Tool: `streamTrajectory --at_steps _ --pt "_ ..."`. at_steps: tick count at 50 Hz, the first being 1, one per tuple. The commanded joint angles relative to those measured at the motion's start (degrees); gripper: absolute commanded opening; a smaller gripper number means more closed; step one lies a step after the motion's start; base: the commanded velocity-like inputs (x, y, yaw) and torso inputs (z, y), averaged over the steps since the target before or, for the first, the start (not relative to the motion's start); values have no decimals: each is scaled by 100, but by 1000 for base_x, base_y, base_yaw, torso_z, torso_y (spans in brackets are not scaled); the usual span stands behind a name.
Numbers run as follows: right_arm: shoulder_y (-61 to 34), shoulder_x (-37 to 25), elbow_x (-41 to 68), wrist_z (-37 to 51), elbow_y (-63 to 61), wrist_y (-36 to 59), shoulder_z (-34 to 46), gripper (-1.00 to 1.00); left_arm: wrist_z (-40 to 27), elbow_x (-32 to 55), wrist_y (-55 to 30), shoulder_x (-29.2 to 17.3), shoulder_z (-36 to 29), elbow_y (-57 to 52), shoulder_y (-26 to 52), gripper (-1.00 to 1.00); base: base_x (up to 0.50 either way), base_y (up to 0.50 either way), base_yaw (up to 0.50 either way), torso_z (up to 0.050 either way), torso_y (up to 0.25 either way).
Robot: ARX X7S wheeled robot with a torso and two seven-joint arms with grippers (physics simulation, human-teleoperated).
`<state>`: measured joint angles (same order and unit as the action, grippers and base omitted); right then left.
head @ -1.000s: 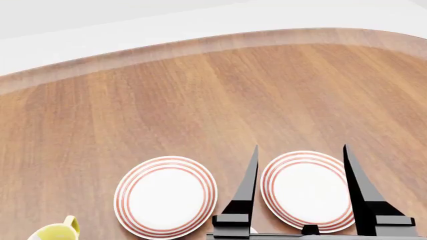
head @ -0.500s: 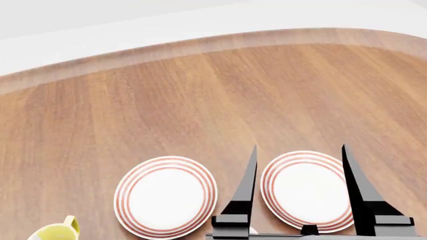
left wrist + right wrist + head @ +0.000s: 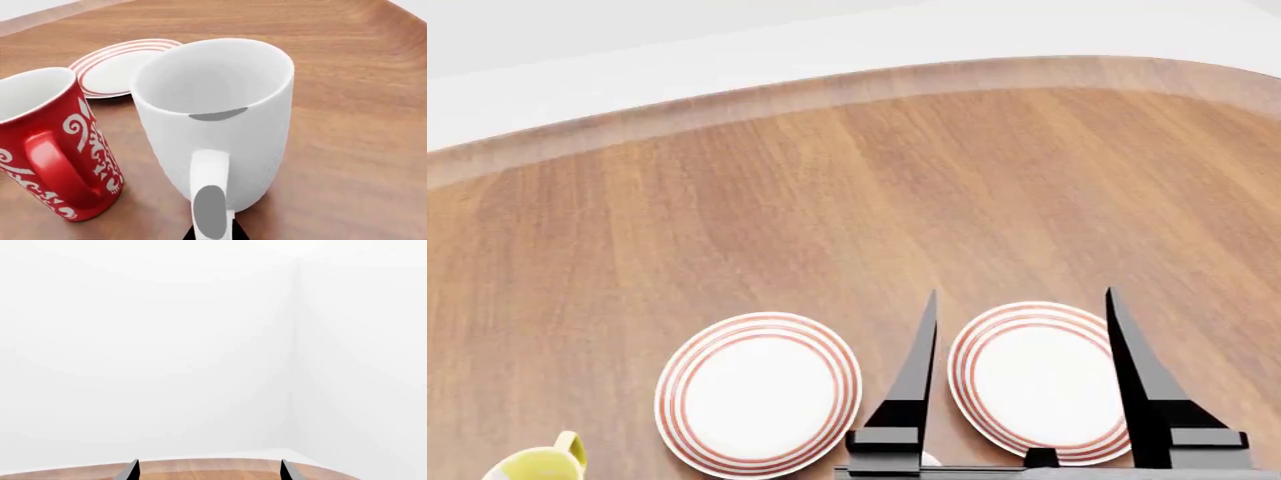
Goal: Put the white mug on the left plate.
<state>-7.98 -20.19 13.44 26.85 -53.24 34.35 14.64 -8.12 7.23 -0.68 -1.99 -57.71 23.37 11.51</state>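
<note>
In the left wrist view the tall white mug [image 3: 220, 115] stands upright on the wood table with its loop handle [image 3: 210, 200] turned toward the camera. My left gripper [image 3: 212, 235] shows only as dark fingertips pressed against both sides of the handle. A red-ringed plate [image 3: 117, 67] lies behind the mug; I cannot tell which plate it is. In the head view the left plate [image 3: 758, 392] and the right plate [image 3: 1038, 380] lie side by side, both bare. My right gripper [image 3: 1022, 295] is open and empty above the right plate. The white mug is out of the head view.
A red mug with white pattern [image 3: 57, 150] stands close beside the white mug. A mug with a yellow handle [image 3: 541, 462] sits at the head view's lower left edge. The round wooden table's far edge [image 3: 827, 85] curves across the back. The right wrist view shows open fingers [image 3: 133, 471] against white walls.
The right gripper's fingers have shifted very slightly to the left in the head view. The plates and the yellow mug have not moved.
</note>
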Motion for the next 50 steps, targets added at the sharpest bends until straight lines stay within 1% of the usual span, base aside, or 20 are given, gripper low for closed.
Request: streamTrajectory --at_steps 1,9,23,34,43,50 --pt "-16 -21 12 35 6 -6 37 100 -100 88 -37 -88 -82 -140 41 -100 0 0 0 0 0" --pt "-37 -39 37 67 -38 28 40 100 -147 148 -136 -160 -81 -365 114 -100 0 0 0 0 0" --pt "-19 -81 71 92 -28 -26 52 100 -312 165 -750 -475 -118 -1670 155 -100 0 0 0 0 1" --pt "-31 -111 112 128 -68 -14 47 100 -388 169 -1103 -595 -141 -2355 237 -100 0 0 0 0 0" --pt "-43 -139 142 162 -101 0 44 100 -425 261 -1425 -668 -48 -2840 384 -100 0 0 0 0 0" --pt "-50 -149 148 188 -89 -13 70 100 -444 441 -1667 -696 162 -3131 573 -100 0 0 0 0 0"
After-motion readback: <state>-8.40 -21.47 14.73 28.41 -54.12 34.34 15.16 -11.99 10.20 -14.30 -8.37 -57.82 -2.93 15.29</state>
